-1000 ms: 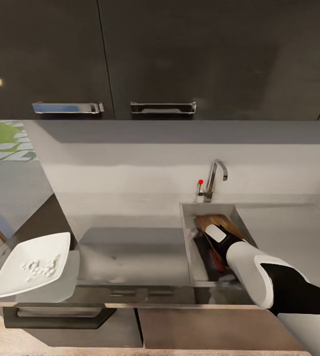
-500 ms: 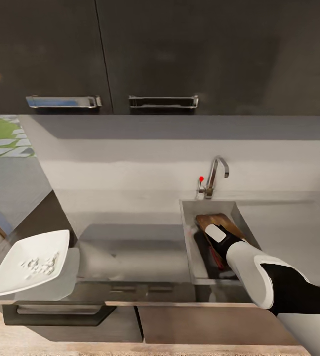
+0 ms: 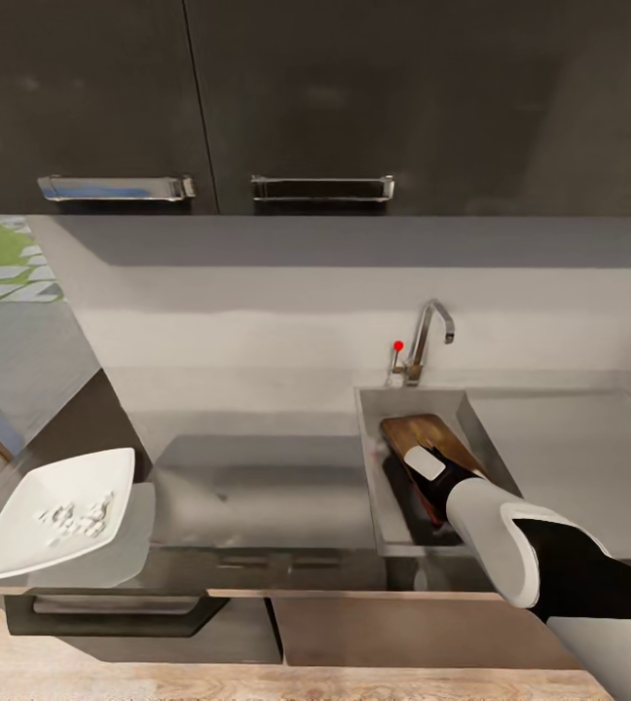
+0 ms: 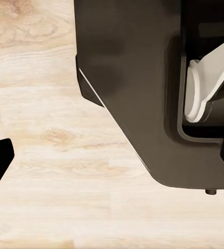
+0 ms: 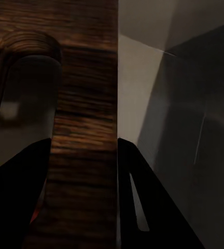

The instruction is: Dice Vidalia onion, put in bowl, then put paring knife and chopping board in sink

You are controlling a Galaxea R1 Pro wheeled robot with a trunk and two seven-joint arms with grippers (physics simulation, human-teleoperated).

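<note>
Right hand [image 3: 423, 484] grasping the dark brown wooden chopping board [image 3: 421, 435] inside the stainless steel sink [image 3: 372, 477]; best lowered flat before letting go.

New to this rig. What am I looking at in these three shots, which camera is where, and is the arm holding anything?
It is a simulated two-armed wheeled robot at a kitchen counter. The big picture comes from its head camera, looking down over the grey countertop. The other two come from cameras at each wrist, looking along the fingers.

On the countertop at the left sits a white bowl with diced onion in it. At the right is the steel sink with its tap.

The right arm reaches into the sink, and the right gripper has its dark fingers on either side of the edge of the wooden chopping board, apparently gripping it. The left wrist view shows wood floor and the robot's own dark base.
</note>
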